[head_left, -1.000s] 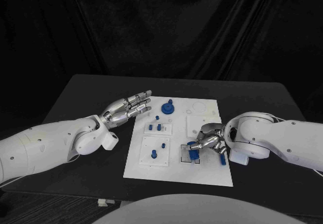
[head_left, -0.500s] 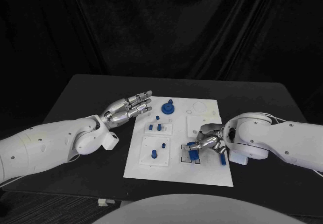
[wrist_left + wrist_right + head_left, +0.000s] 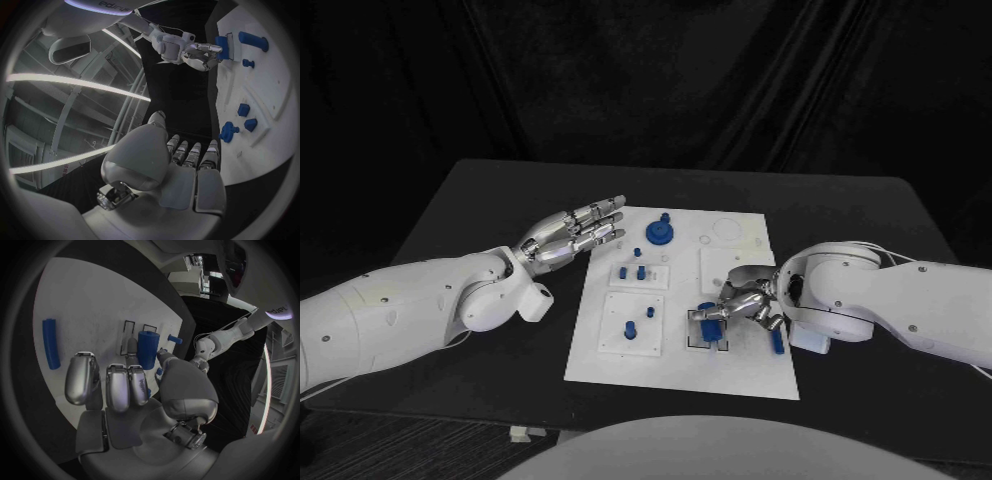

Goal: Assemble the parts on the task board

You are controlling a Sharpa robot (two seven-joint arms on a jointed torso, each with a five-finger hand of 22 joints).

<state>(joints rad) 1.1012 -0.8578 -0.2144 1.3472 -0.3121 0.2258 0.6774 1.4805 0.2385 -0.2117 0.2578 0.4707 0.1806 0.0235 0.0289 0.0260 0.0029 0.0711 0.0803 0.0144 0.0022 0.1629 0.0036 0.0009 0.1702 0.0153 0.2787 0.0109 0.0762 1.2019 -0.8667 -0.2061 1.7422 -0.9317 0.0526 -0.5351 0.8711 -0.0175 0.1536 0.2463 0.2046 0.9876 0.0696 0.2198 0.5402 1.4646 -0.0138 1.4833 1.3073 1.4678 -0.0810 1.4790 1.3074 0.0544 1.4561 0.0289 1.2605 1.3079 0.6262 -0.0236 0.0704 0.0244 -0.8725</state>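
The white task board [image 3: 733, 368] lies mid-table. My right hand [image 3: 744, 300] hangs over its right side, thumb and a finger pinching an upright blue cylinder [image 3: 711, 322] at a black-outlined slot. In the right wrist view the cylinder [image 3: 147, 350] stands between a finger and the thumb of that hand [image 3: 144, 395], and a blue bar [image 3: 50, 342] lies flat nearby. The same bar [image 3: 776, 342] rests on the board beside the hand. My left hand [image 3: 574, 232] hovers flat with fingers apart at the board's left edge, holding nothing; its fingers [image 3: 187, 160] reach toward the board [image 3: 269, 85].
A blue round knob [image 3: 659, 234] stands at the board's far end. Small blue pegs [image 3: 635, 271] sit in a raised plate left of centre, and two more [image 3: 639, 320] in the plate nearer me. Black table [image 3: 488, 200] surrounds the board.
My right hand with the blue cylinder has edged slightly left over the outlined slot. The left hand has stayed put.
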